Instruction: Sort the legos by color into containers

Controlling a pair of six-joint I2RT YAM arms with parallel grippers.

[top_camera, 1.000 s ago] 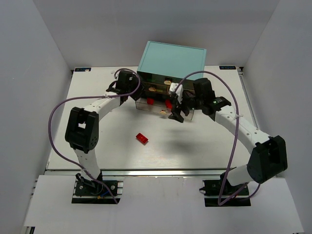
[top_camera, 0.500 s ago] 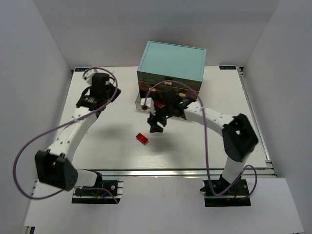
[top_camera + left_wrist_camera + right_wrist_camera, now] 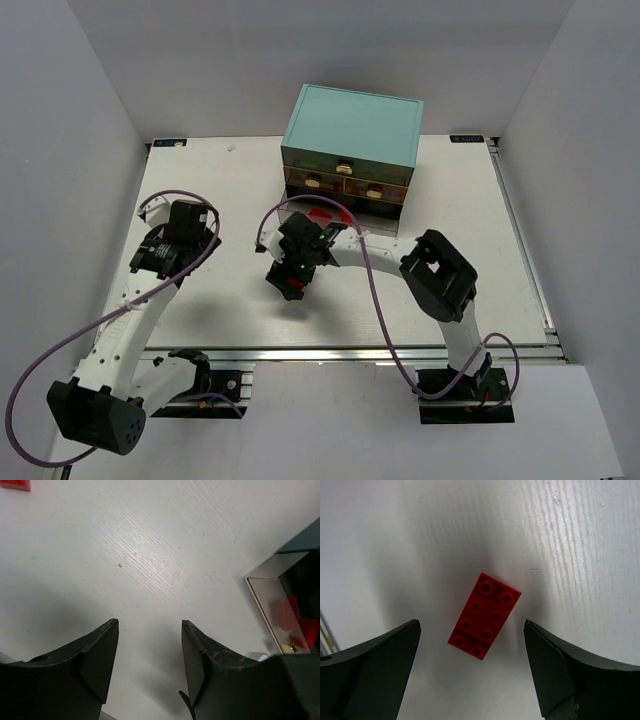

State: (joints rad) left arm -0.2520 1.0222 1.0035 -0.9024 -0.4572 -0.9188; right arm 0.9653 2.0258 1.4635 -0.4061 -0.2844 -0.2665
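Observation:
One red lego [image 3: 485, 615] lies flat on the white table, studs up, straight below my right gripper [image 3: 470, 624]. Its jaws stand wide open on either side of the brick and touch nothing. From above, the right gripper [image 3: 290, 280] covers this brick. The containers are drawers in a cabinet [image 3: 350, 120] with a teal top. The lowest drawer [image 3: 265, 580] is pulled out, with red legos [image 3: 287, 615] inside. My left gripper [image 3: 149, 622] hangs open and empty over bare table, left of the cabinet [image 3: 172, 240].
Three upper drawers are pushed in, showing cream knobs [image 3: 345, 167]. A red corner [image 3: 15, 484] shows at the top left edge of the left wrist view. Purple cables loop off both arms. White walls enclose the table.
The left arm has pulled back from the cabinet to the front left. The right arm has left the open drawer and come down over the red lego on the table.

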